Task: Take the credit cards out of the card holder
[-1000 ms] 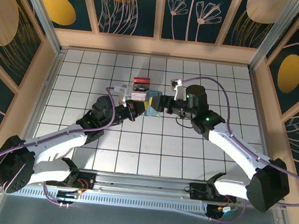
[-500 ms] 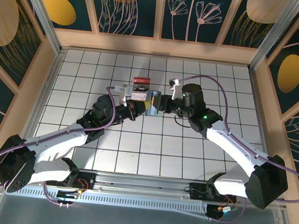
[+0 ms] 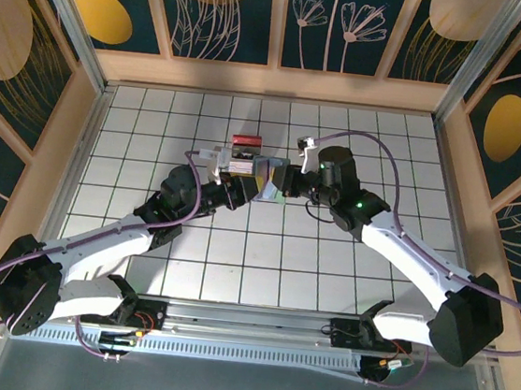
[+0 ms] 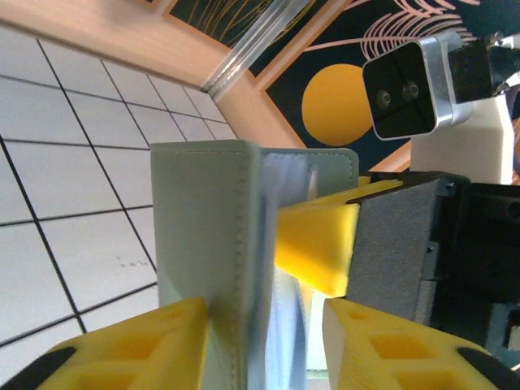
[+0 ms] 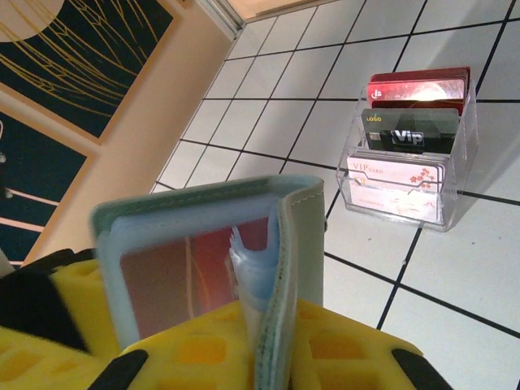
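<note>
"Top external first: what's biggest?" asks Ana.

"The tiled table [image 3: 156,117]," says Ben. "Both arms reach over it and meet just past its middle, toward 12 o'clock. The left gripper [image 3: 248,184] comes in from 8 o'clock and the right gripper [image 3: 279,180] from 4 o'clock."

"And the wallet?"

"The wallet [image 3: 265,171] stands upright between the two grippers. The stand [image 3: 245,153], clear with a red top, sits on the tiles just at the wallet's 10 o'clock."

"Who has hold of it?"

"In the left wrist view, the left fingers [image 4: 154,333] are spread, one on either side of the wallet. One touches a leaf and the other stands just clear. The right gripper pinches the far leaf, with one yellow finger [image 4: 317,244] pushed inside the fold."

"What about the right wrist view?"

"There the wallet gapes in a narrow V, with its stitched leaf clamped between the yellow pads. A reddish card [image 5: 183,280] shows behind the other leaf's clear pocket."

"And the stand's cards?"

"At 1 o'clock of the wallet, three cards sit upright in tiers. The red card [image 5: 418,85] is at the back, the dark card [image 5: 410,134] marked Vip is in the middle, and the pink card [image 5: 394,175] is in front."
</note>
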Tool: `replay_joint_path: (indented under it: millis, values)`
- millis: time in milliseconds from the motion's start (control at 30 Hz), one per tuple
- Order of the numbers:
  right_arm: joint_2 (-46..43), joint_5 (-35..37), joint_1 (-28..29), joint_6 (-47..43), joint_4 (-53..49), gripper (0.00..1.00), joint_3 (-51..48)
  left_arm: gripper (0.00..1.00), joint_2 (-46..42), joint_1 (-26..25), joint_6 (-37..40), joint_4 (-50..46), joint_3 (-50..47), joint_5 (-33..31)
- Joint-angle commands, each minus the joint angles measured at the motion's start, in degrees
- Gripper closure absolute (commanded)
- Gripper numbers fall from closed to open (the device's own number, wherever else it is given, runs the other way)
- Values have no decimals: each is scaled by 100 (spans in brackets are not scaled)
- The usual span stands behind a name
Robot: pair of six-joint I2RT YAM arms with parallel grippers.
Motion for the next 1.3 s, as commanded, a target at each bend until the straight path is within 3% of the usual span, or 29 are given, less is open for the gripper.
replay_joint_path:
  millis: [0, 100, 267, 367, 567, 667, 800, 1033, 1267]
  values:
    - [-274, -170, 65, 4, 158, 88, 76, 45, -51, 9, -41, 150, 115, -50]
    - [-295, -187, 69, 13, 148, 88, 92, 36, -24, 8, -29, 124, 123, -76]
    - [-349, -326, 69, 47, 223, 88, 44, 36, 47, 8, -11, 25, 163, -168]
    - [-417, -478, 68, 74, 301, 88, -4, 44, 66, 9, 35, -64, 176, -250]
    - [-626, -786, -35, 95, 473, 84, -178, 74, -10, 9, 153, -139, 150, -347]
    - [-753, -717, -175, 87, 369, 76, -294, 87, -108, 9, 233, -175, 132, -391]
    - [-909, -362, -275, 96, 72, 53, -357, 99, -260, 8, 328, -286, 107, -466]
    - [-912, -12, -262, 21, -248, 29, -248, 100, -365, 8, 411, -417, 137, -560]
    - [-632, 238, 65, -186, -431, 22, 46, 100, -330, 8, 415, -599, 221, -706]
